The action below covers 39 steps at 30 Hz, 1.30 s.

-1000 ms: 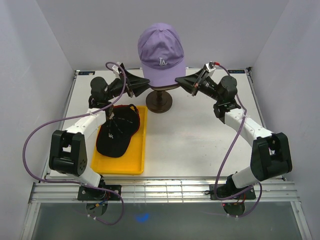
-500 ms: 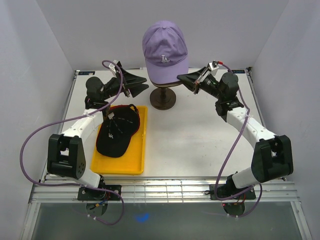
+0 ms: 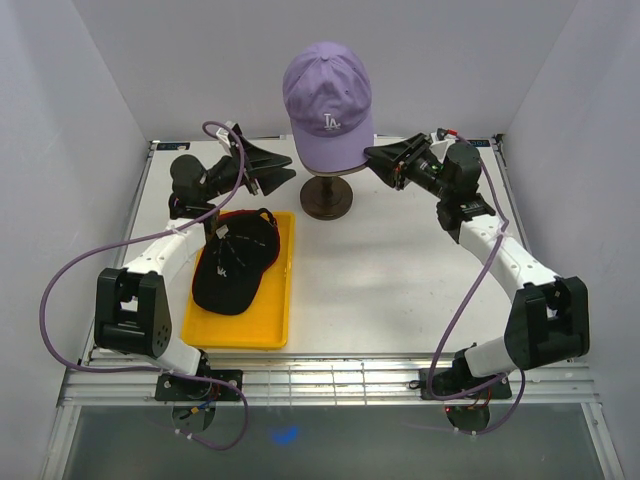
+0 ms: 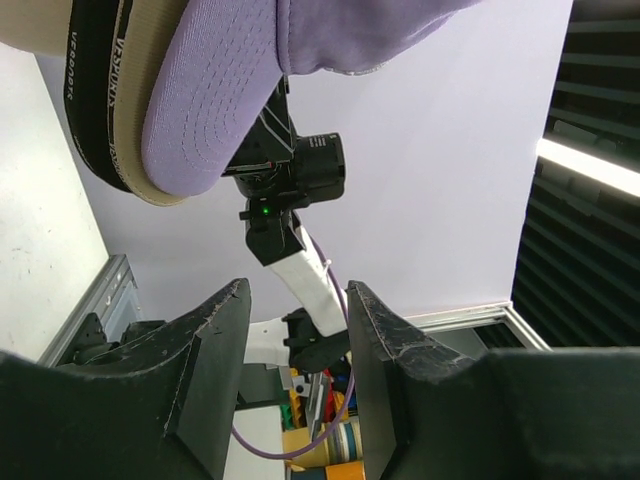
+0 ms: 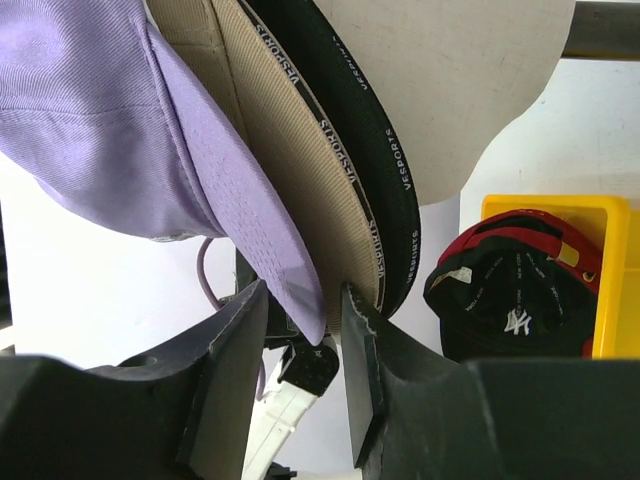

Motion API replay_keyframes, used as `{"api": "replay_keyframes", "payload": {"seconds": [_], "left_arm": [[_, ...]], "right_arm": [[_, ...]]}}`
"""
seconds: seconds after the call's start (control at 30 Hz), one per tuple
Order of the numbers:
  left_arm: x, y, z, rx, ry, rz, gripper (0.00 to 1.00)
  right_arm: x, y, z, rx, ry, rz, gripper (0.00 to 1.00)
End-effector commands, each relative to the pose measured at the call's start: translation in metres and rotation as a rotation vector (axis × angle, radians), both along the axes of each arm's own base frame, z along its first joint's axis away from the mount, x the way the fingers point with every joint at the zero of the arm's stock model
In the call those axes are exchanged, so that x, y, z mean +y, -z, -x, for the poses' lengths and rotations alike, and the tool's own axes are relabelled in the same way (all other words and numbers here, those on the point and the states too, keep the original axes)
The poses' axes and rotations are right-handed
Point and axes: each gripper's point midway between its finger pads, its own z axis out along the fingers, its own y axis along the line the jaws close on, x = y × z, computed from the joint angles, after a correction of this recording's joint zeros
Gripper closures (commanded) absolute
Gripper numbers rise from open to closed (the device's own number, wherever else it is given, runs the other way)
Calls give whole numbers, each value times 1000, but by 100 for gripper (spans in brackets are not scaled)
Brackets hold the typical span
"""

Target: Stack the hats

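A lavender cap with a white LA (image 3: pixel 327 105) sits on top of the mannequin head. In the right wrist view its brim (image 5: pixel 250 230) lies beside a tan band (image 5: pixel 290 170) and a black band (image 5: pixel 370 150). My right gripper (image 3: pixel 372 157) is open, and the tip of the lavender brim lies between its fingers (image 5: pixel 305 310). My left gripper (image 3: pixel 290 165) is open and empty, just left of the head and below the brim (image 4: pixel 298 300). A black NY cap (image 3: pixel 235 265) lies over a dark red cap (image 3: pixel 268 215) in the tray.
The yellow tray (image 3: pixel 240 330) lies at the front left. The cream mannequin head (image 5: pixel 470 80) stands on a dark round stand (image 3: pixel 326 198) at the back centre. White walls close in the table on three sides.
The lavender cap is in about the same place on the head. My left gripper has drawn back to the left, away from the cap. My right gripper has moved along the brim.
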Motion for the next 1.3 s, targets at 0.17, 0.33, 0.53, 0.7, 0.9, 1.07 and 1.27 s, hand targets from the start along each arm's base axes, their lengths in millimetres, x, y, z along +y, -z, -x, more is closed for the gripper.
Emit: {"api": "replay_keyframes", "payload": {"seconds": [0.17, 0.33, 0.53, 0.7, 0.9, 1.07, 1.27], "left_arm": [[8, -22, 16, -96, 3, 5, 46], [13, -19, 17, -96, -9, -3, 46], [33, -8, 12, -165, -178, -204, 46], [74, 10, 8, -142, -446, -572, 45], [153, 71, 28, -1, -738, -1021, 49], [190, 114, 49, 114, -786, -1240, 54], [192, 144, 58, 134, -710, -1318, 49]], "right_arm": [[-19, -17, 5, -71, 80, 100, 57], [-33, -11, 9, -70, 125, 137, 54], [-43, -3, 26, -125, 137, 254, 51], [-54, 6, 56, -178, 146, 417, 51], [-36, 35, 97, -236, 62, 535, 51], [-20, 71, 114, -216, -1, 572, 51], [1, 98, 126, -193, -81, 582, 51]]}}
